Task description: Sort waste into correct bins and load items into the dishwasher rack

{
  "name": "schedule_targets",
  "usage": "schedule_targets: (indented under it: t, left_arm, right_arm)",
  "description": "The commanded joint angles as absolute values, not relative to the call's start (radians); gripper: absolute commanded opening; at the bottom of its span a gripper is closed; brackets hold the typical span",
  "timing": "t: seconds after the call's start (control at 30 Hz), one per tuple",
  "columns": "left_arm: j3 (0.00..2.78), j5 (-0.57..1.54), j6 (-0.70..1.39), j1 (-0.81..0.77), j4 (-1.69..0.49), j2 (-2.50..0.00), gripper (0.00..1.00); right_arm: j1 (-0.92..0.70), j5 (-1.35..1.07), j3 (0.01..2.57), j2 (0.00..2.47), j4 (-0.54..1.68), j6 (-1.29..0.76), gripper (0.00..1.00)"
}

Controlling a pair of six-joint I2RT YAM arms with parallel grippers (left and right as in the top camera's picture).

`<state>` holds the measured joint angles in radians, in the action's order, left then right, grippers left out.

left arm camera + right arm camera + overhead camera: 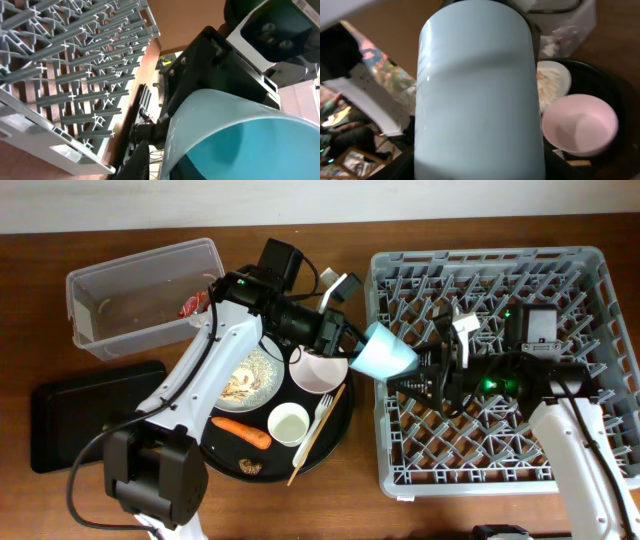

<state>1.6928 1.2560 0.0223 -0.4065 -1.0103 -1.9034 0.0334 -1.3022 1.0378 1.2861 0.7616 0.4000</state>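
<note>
Currently: blue cup [385, 352] mid-air btwn both arms.
Left end effector [350, 343] grips it, cup just ahead of its tips, over dishwasher rack [590, 270] edge; right end effector [401, 383] close beside cup, open and closing on it. Risk: early release = cup drops, bounces off rack. No readable text or brands.

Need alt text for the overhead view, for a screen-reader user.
The left gripper holds a blue cup between the round black tray and the grey dishwasher rack, with the right gripper pointed at it from over the rack. On the tray: a plate with food scraps, a bowl, a white cup, a fork and a carrot.
</note>
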Motion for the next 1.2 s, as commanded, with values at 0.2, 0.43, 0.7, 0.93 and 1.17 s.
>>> schedule_targets:
  t: [0.2, 0.43, 0.7, 0.93, 1.17]
  left_arm:
    - [1.705, 0.192, 0.016, -0.231, -1.199, -1.797, 0.39]
    - [1.704, 0.082, 0.056, -0.154, -1.247, -1.735, 0.38]
    - [1.704, 0.081, 0.056, -0.154, -1.251, -1.735, 0.38]
    - [1.704, 0.082, 0.056, -0.154, -1.251, -1.735, 0.38]
    - [1.704, 0.097, 0.056, -0.154, -1.27, -1.735, 0.47]
  right_arm:
    - [0.117, -0.437, 1.26, 1.256, 1.066, 0.037, 0.52]
    - [0.628, -0.135, 1.367, 1.299, 1.297, -0.066, 0.49]
    - [0.815, -0.055, 1.365, 1.511, 1.325, -0.114, 0.5]
    - [0.813, -0.078, 1.356, 1.565, 1.324, -0.114, 0.99]
    - [0.713, -0.484, 1.359, 1.502, 1.304, 0.048, 0.99]
